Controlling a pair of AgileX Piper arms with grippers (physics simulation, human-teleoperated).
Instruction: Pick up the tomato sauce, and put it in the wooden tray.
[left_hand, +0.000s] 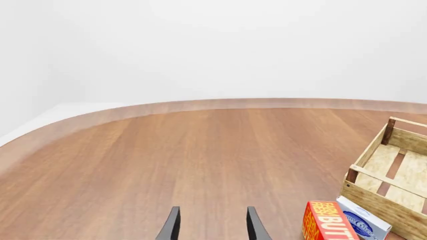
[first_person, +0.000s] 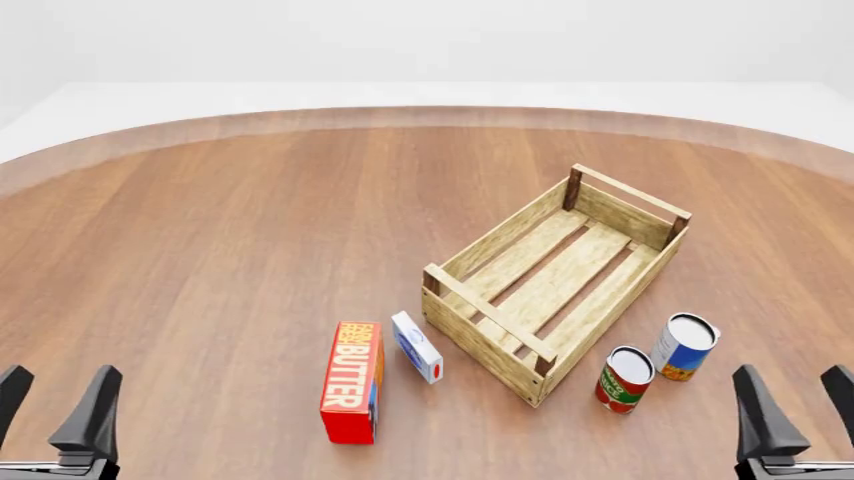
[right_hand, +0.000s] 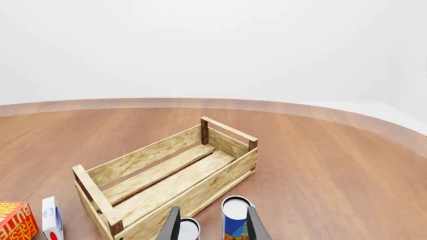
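Both claws, left (first_person: 56, 405) and right (first_person: 798, 405), hang open at the table's (first_person: 200, 260) near edge, holding nothing. Tomato sauce (first_person: 623, 380) stands upright just beside the wooden tray's (first_person: 487, 345) near corner, outside it, next to a blue can (first_person: 685, 347).

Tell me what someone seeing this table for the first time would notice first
The big wooden tray catches the eye first, sitting at an angle right of the table's middle with nothing inside it. Just off its near right corner stand two small cans, the red tomato sauce and a blue, white and orange can beside it. To the tray's left are a red butter box and a small white and blue box.
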